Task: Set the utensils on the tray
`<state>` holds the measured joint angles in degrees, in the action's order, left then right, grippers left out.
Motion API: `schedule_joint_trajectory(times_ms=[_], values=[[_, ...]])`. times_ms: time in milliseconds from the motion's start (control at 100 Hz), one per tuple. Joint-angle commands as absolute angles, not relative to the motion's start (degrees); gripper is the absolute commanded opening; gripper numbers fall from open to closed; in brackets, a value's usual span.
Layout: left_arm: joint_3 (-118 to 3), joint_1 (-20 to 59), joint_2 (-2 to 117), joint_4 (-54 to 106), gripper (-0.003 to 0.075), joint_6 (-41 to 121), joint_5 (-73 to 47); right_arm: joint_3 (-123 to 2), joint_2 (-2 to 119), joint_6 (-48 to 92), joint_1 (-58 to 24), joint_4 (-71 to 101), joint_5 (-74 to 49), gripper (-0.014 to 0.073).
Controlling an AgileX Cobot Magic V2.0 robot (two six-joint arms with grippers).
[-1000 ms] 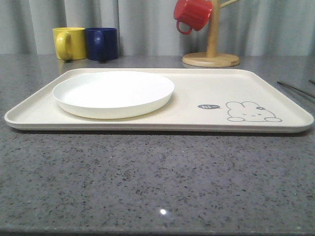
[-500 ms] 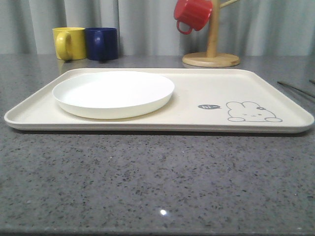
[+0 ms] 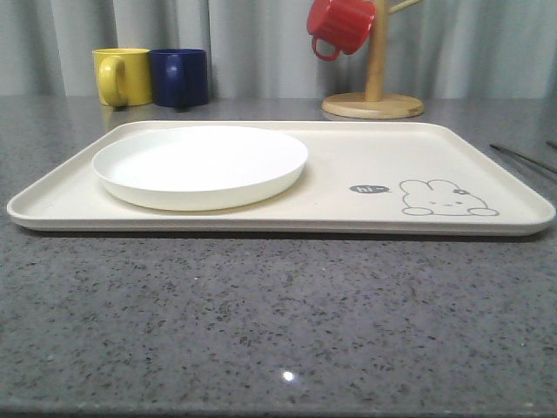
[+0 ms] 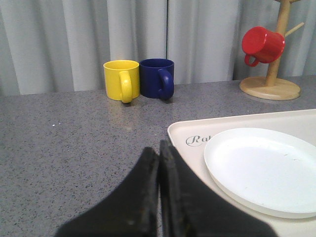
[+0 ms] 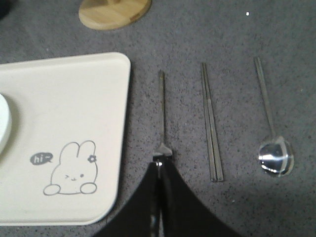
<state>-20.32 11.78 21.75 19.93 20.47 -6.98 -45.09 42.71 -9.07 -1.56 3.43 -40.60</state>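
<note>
Large flat cream rectangular tray (image 3: 348, 139) with rounded corners and a low raised rim lies on the speckled grey stone counter (image 3: 278, 331). On the tray's left half sits a round white plate (image 3: 200, 165), nothing on it. On the tray's right part is a printed grey rabbit drawing (image 3: 446, 198) with a small dark "hi" bubble beside it; no cutlery lies on the tray.

Slim silver metal utensils lie on the counter off the tray's right edge, well seen in the right wrist view. The four-tined fork (image 5: 161, 116) is nearest the tray, just beside its rim and parallel to it. The pair of straight chopsticks (image 5: 210, 121) lies beyond the fork, the two sticks touching along their length. The oval-bowled spoon (image 5: 270, 123) is farthest from the tray. All three lie apart from one another.

Behind the tray: a yellow ceramic mug (image 3: 122, 77) and a dark blue mug (image 3: 179, 77) side by side, past the tray's left rear corner. A round wooden mug-tree stand (image 3: 372, 103) sits past the rear rim, with a red mug (image 3: 339, 24) hanging on it.

Left gripper (image 4: 159, 148): black fingers pressed together, holding nothing, over the tray's left edge. Right gripper (image 5: 159, 168): fingers together, tips over the fork's tined end; cannot tell whether they touch it.
</note>
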Motion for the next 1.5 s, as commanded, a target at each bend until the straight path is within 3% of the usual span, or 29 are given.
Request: schedule_joint_trajectory(times_ms=[0,240,380,1020,1490], values=[[-21.93,12.26,22.01,20.09,-0.0017,19.98,-2.89,-47.14,46.00,-8.73,-1.30,3.50,-39.86,-0.0051],[-21.93,12.26,22.01,20.09,-0.0017,19.98,-2.89,-47.14,51.28,-8.73,-1.30,3.50,-44.41,0.0230],[-21.93,12.26,22.01,20.09,-0.0017,19.98,-2.89,-47.58,52.38,-8.61,-1.30,3.55,-42.39,0.0325],[-21.93,12.26,22.01,20.09,-0.0017,19.98,-2.89,-66.61,78.92,0.95,-1.69,3.74,-45.78,0.0332],[-21.93,12.26,22.01,20.09,-0.0017,19.98,-2.89,-69.15,87.41,1.21,-3.63,2.31,-45.78,0.0332]])
